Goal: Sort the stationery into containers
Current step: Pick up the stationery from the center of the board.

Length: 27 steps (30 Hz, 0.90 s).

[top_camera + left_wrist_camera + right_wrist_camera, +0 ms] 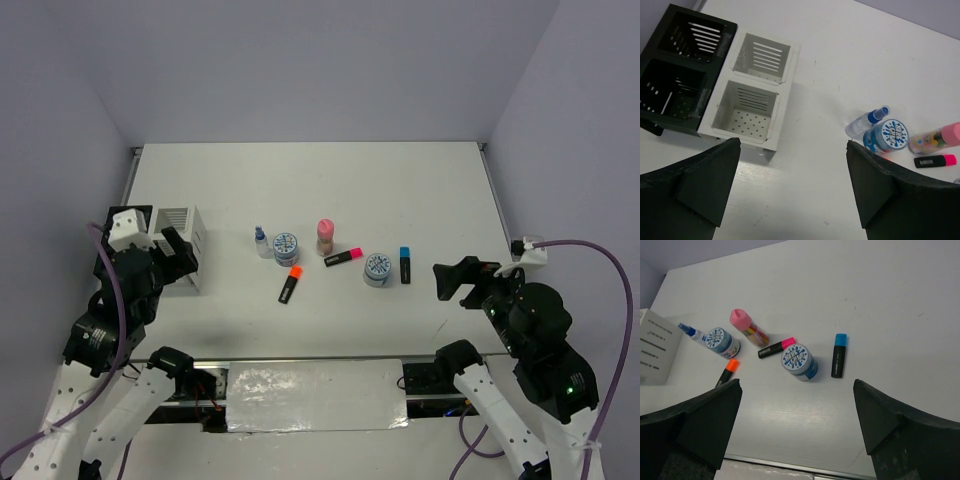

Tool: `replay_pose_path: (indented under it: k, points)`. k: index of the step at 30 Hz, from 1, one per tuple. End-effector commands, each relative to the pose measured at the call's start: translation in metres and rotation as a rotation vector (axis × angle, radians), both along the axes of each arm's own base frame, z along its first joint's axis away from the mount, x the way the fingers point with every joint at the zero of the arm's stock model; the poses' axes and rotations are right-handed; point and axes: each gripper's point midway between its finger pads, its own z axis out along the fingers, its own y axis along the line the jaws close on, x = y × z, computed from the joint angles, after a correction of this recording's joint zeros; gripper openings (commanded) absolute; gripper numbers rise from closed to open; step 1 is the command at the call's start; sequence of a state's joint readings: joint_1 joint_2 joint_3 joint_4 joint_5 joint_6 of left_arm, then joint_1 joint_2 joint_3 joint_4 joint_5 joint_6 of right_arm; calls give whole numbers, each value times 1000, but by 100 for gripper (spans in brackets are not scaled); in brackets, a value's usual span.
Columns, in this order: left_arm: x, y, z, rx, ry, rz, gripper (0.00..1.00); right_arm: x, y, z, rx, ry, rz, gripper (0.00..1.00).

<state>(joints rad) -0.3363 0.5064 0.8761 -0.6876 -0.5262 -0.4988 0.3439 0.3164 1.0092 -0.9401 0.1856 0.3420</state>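
Stationery lies loose in a cluster at the middle of the table (420, 180), well apart from both containers. None of it is sorted yet.

1. Highlighters: the orange highlighter (290, 283), pink highlighter (343, 258) and blue highlighter (405, 265) lie flat. Each has a short black barrel and a coloured cap. They are judged light and rigid, and the smooth barrels may roll. Take hold across the barrel at mid-length.
2. Tins: the left tin (286, 243) and right tin (377, 268) are round, with blue-white patterned lids facing up. The curved walls are probably slippery, so close on the side wall across the full width.
3. Jar (325, 237): it has a pink cap and appears upright. It looks narrow and liable to tip, so grip it low on the body.
4. Bottle (260, 240): it is clear with a blue cap, very small, and just beside the left tin. Expect little clearance for a finger.

The white box (755, 90) and black holder (680, 65) stand touching at the left side of the table. Their visible compartments are empty.

The left gripper (792, 147) is spread wide above the box and holds nothing. The right gripper (796, 386) is likewise spread and empty, right of the blue highlighter
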Motion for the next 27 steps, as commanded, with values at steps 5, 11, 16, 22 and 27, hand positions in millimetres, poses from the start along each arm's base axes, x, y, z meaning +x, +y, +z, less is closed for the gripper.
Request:
replay_pose_path:
  k: [5, 11, 16, 22, 27]
  points:
    - [31, -69, 25, -190, -89, -281, 99, 10, 25, -17, 17, 30, 110, 100]
    - [85, -117, -14, -211, 73, -299, 100, 9, 49, -22, 62, 48, 232, 100]
    - [118, -143, -47, -96, 160, -261, 97, 10, 54, -30, 52, 68, 260, 100]
    - [135, -140, -85, 24, 222, -178, 93, 8, 57, -30, 51, 57, 284, 100]
    - [147, -139, -99, 83, 234, -166, 82, 8, 59, -31, 49, 56, 299, 100]
